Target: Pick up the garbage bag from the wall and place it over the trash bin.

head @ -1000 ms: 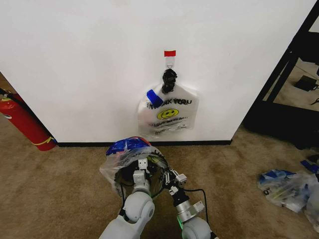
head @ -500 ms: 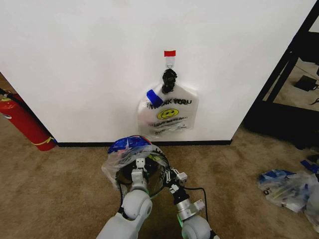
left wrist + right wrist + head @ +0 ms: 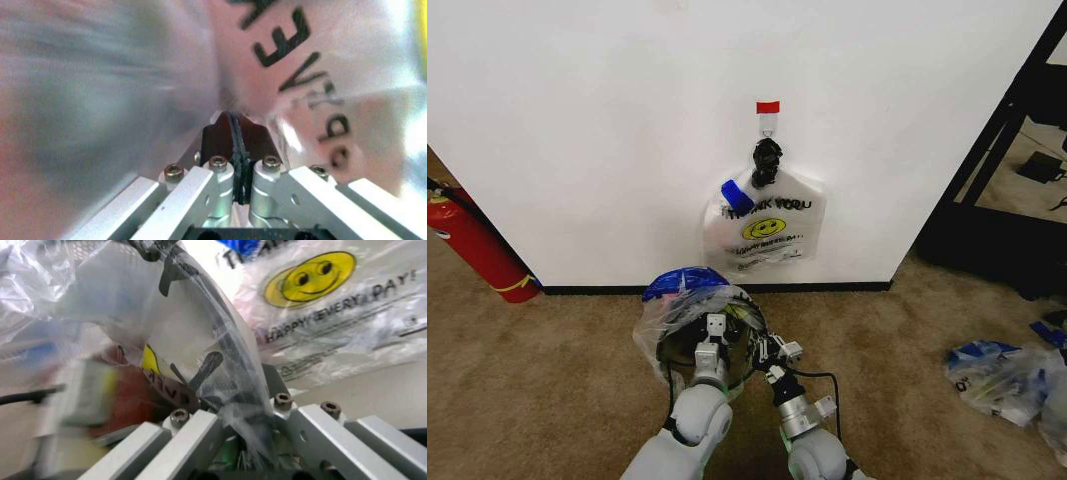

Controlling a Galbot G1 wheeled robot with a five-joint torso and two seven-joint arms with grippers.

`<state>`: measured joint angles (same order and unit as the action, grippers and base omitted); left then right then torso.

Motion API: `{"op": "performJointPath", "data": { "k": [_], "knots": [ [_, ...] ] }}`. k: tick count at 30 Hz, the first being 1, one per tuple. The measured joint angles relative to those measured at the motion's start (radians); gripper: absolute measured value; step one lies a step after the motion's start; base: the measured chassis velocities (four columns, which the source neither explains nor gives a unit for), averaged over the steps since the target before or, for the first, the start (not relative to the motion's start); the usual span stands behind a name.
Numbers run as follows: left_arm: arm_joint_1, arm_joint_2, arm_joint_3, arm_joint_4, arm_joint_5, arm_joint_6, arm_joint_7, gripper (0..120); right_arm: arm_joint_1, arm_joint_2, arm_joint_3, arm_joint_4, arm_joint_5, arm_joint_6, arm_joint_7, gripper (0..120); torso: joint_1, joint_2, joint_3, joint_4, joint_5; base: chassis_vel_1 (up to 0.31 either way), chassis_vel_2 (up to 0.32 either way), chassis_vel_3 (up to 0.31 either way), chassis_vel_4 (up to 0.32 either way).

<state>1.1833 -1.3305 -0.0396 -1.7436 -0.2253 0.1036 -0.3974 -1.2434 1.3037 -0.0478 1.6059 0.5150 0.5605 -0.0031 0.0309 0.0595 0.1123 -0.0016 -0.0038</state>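
Observation:
The garbage bag [image 3: 659, 318], clear crinkly plastic with a blue tape patch, is draped over the mouth of the black trash bin [image 3: 679, 350] on the carpet just in front of the wall [image 3: 607, 120]. Inside the bin's mouth my left gripper [image 3: 714, 327] is shut on the film; in the left wrist view its black fingers [image 3: 223, 131] are pressed together on the garbage bag [image 3: 133, 80]. Beside it, my right gripper [image 3: 769, 350] pinches the right side of the rim, with the garbage bag [image 3: 180, 330] pulled between its fingers [image 3: 272, 377].
A white "THANK YOU" smiley bag [image 3: 767, 228] hangs from the red-topped hook [image 3: 768, 108] right behind the bin. A red fire extinguisher [image 3: 472, 245] leans at the left. A heap of clear-and-blue bags [image 3: 1007, 380] lies at the right, near black furniture [image 3: 997, 210].
The bag has spread further around the bin's rim, its blue patch shifting toward the wall. Both grippers have edged slightly forward with the film.

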Motion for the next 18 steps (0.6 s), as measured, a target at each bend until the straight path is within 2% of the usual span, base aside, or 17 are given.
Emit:
{"op": "performJointPath", "data": {
  "k": [5,7,10,18],
  "knots": [
    [0.039,0.038,0.004,-0.072,0.014,0.012,0.007,0,0.006,-0.002,0.005,0.006,0.034,-0.015,0.025,0,0.000,0.000,0.000,0.0002,0.0001,0.000,0.000,0.000,0.000],
    [0.033,0.039,-0.003,-0.073,0.021,0.018,0.002,0,0.004,-0.005,0.003,0.013,0.041,-0.018,0.025,0,0.000,0.000,0.000,0.0001,0.0000,0.000,0.000,0.000,0.000],
    [0.019,0.035,-0.009,-0.061,0.023,0.026,-0.012,0,0.000,-0.008,-0.001,0.016,0.042,-0.019,0.020,0,0.000,0.000,0.000,-0.0001,0.0001,0.000,0.000,0.000,0.000],
    [-0.038,-0.007,-0.032,0.043,0.035,0.061,-0.084,0,-0.010,-0.006,-0.003,0.022,0.036,-0.013,-0.012,0,0.000,0.000,0.000,0.0000,0.0001,0.000,0.000,0.000,0.000]
  ]
}}
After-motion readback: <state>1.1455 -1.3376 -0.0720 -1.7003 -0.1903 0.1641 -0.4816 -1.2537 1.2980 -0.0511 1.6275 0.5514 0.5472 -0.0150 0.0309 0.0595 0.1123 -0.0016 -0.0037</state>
